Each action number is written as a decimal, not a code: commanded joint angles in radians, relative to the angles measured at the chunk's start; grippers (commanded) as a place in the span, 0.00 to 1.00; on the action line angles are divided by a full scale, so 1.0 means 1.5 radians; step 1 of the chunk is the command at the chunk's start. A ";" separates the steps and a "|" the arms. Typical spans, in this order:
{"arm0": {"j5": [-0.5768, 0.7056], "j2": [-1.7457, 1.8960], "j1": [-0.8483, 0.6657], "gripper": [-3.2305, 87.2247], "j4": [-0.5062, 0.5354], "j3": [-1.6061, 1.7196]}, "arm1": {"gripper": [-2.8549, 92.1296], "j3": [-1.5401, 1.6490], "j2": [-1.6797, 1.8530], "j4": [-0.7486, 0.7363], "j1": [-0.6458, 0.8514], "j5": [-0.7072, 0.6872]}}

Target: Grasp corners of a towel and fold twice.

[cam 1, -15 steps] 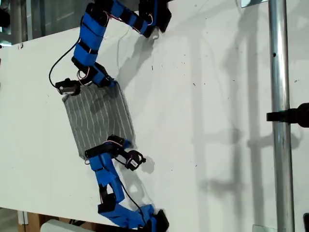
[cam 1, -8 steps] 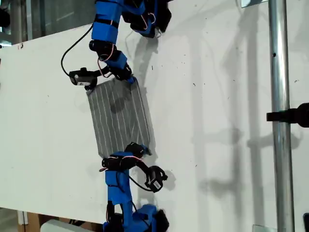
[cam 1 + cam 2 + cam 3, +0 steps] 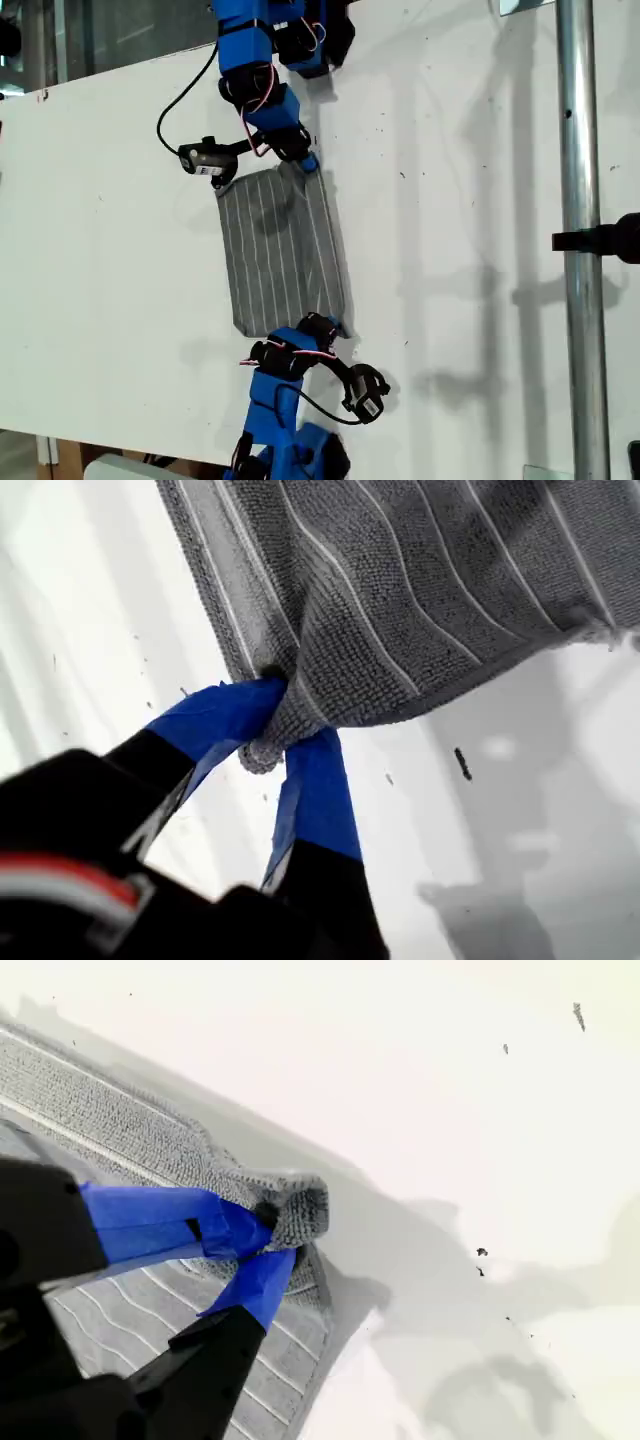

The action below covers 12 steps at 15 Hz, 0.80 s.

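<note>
The grey striped towel [image 3: 281, 252] lies mostly flat on the white table [image 3: 460, 200]. My first gripper [image 3: 328, 326] belongs to the arm at the exterior view's top. It is shut on the towel's upper corner on that view's right. The first wrist view shows my first gripper [image 3: 275, 735] pinching the bunched tip, with the towel [image 3: 400, 580] spreading away beyond it. My second gripper [image 3: 305, 162] comes from the arm at the exterior view's bottom. It is shut on the lower corner on the same side, with my second gripper [image 3: 268, 1238] lifting it slightly.
A vertical metal pole [image 3: 580, 150] with a black clamp [image 3: 603, 240] stands at the exterior view's right. The table's edge [image 3: 90, 80] runs along that view's upper left. Small dark specks [image 3: 481, 1252] mark the bare white surface.
Both arms have swung toward the exterior view's right, dragging the towel with them by its two held corners. Both grippers have stayed shut on the cloth.
</note>
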 commanded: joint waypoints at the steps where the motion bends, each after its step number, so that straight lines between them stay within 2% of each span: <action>1: 0.062 0.037 -0.078 0.00 0.005 0.002 | 0.03 -0.017 -0.004 -0.029 0.116 -0.085; 6: 0.325 0.037 -0.352 0.00 -0.013 -0.038 | 0.03 -0.144 -0.189 -0.152 0.392 -0.297; 9: 0.422 -0.022 -0.486 0.00 0.008 -0.131 | 0.03 -0.322 -0.358 -0.171 0.478 -0.376; 12: 0.477 -0.058 -0.578 0.00 0.029 -0.246 | 0.03 -0.501 -0.441 -0.151 0.549 -0.414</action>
